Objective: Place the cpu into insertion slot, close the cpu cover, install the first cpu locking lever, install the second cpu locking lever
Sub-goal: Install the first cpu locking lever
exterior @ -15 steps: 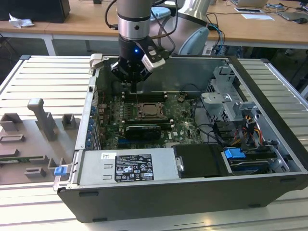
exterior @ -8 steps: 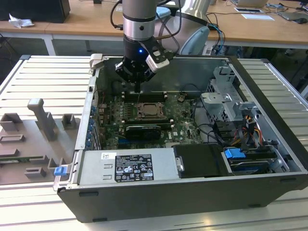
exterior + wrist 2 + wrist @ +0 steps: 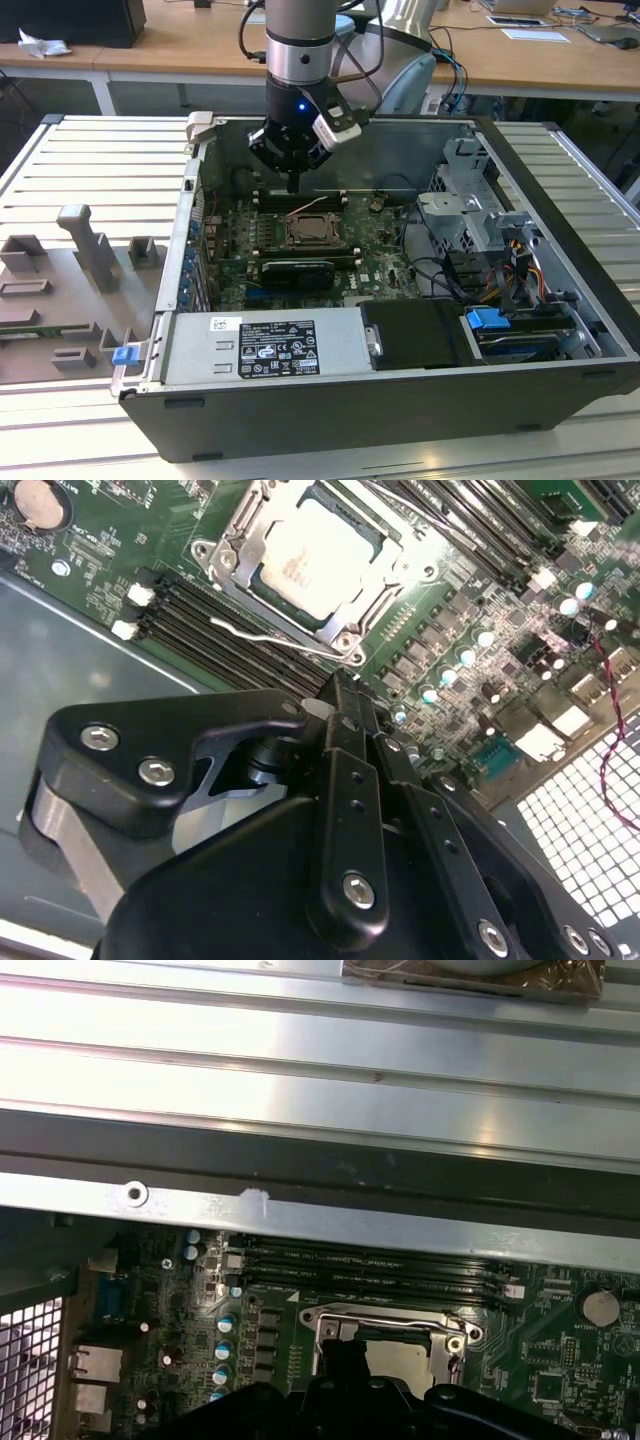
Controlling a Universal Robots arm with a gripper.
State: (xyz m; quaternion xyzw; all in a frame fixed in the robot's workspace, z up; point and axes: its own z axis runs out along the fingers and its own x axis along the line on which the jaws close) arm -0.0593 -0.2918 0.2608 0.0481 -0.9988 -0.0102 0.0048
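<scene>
Room: wooden desks [image 3: 540, 60] run along the back, behind a ribbed metal tabletop [image 3: 90, 170].
Fixture blocks: grey blocks [image 3: 90, 250] stand at the tabletop's edge on the exterior view's left.
Computer case: the case [image 3: 300, 420] lies open in the middle of the tabletop, with its power supply [image 3: 270, 345] along the near wall.
End effector: the end effector [image 3: 293, 183] hangs inside the case close to its far wall, over the memory slots [image 3: 220, 620]. It is clenched, with nothing between the tips.
Cpu: the cpu [image 3: 320, 560] is seated in the insertion slot [image 3: 313, 232], mid-motherboard.
Cpu cover: the cpu cover [image 3: 232, 565] appears to lie flat, the chip's pale top showing through its cut-out.
Locking lever: a thin wire lever [image 3: 255, 635] runs along the socket's side nearest the memory slots, just beside the end effector's tip. It looks unlatched.
Drive cage: the drive cage [image 3: 470, 215] fills the case's end on the exterior view's right.
Step in hand: probably the first lever. Press on the wire's handle end, not on the cover. Keep the tip clear of the memory slots, and sweep the wire sideways under its hook.
Views: the second wrist view shows how close the tip is to the lever. The first wrist view shows the case's far wall [image 3: 330, 1220] above the socket. The exterior view gives the arm's height.
</scene>
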